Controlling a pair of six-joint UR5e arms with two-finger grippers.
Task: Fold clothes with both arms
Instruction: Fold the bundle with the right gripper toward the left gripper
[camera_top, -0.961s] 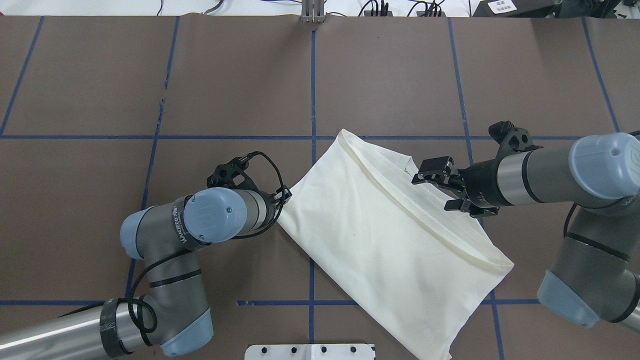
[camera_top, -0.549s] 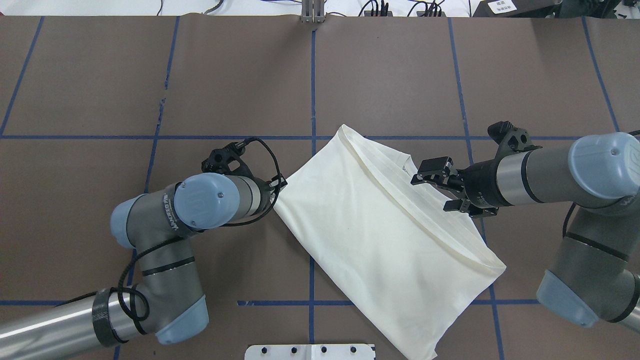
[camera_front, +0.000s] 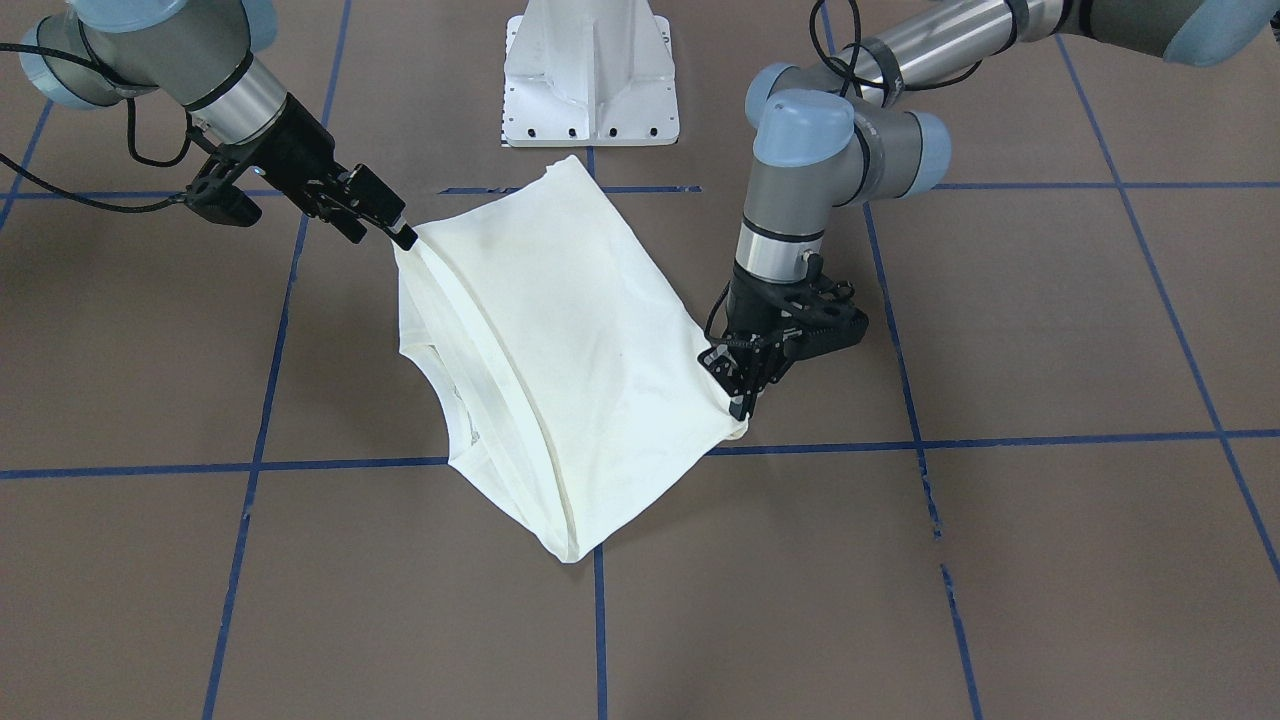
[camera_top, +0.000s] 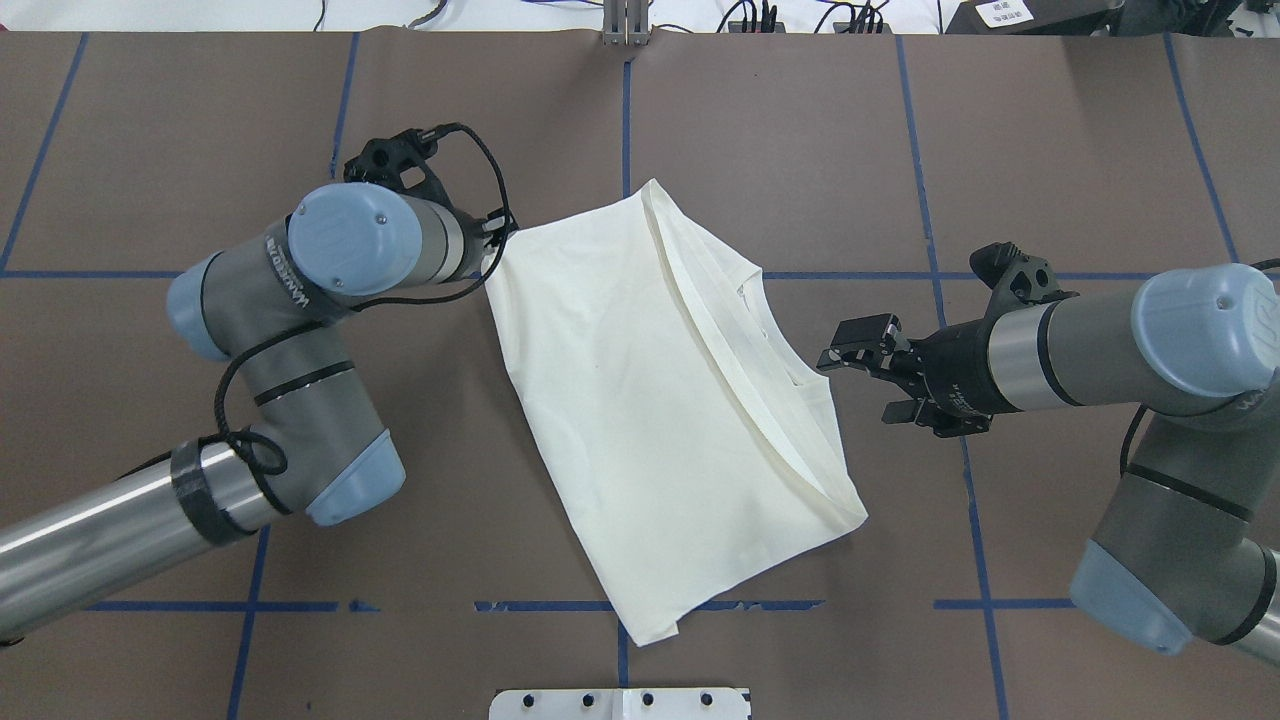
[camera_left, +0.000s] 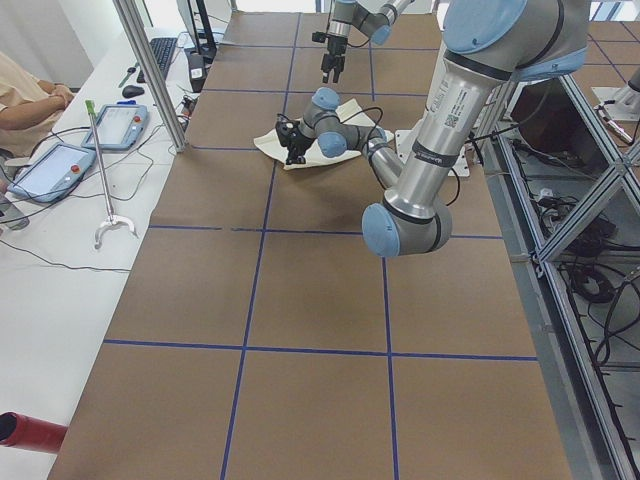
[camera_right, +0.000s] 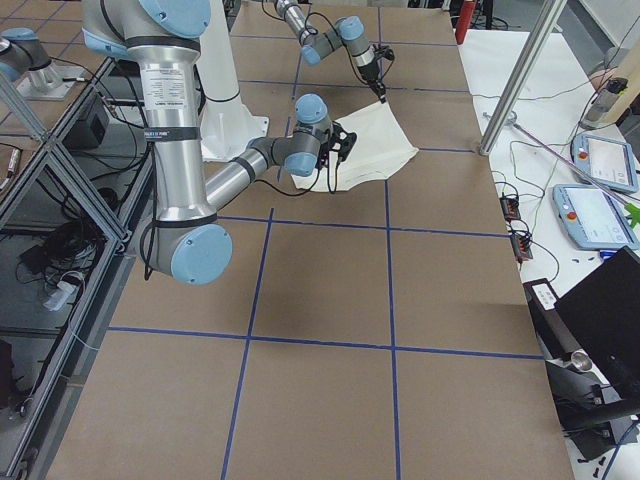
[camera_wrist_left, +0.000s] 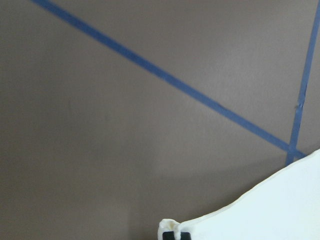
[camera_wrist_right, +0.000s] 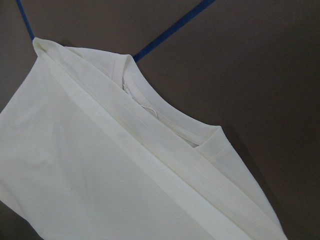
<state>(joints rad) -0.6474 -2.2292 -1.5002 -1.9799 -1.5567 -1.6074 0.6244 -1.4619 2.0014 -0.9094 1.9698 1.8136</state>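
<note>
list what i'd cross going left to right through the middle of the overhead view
left arm → cream T-shirt → right gripper, open and just clear of the shirt's edge → right arm. The left gripper is left out: it sits under its own wrist at the shirt's corner, so its place is unclear.

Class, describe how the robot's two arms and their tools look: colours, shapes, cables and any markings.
The left arm and right arm are silver-grey tubes with dark grey joints and rounded light-blue caps. A dark wrist band carries white lettering. A black cable loops along each. The left tool and right tool are black, with two fingers.
</note>
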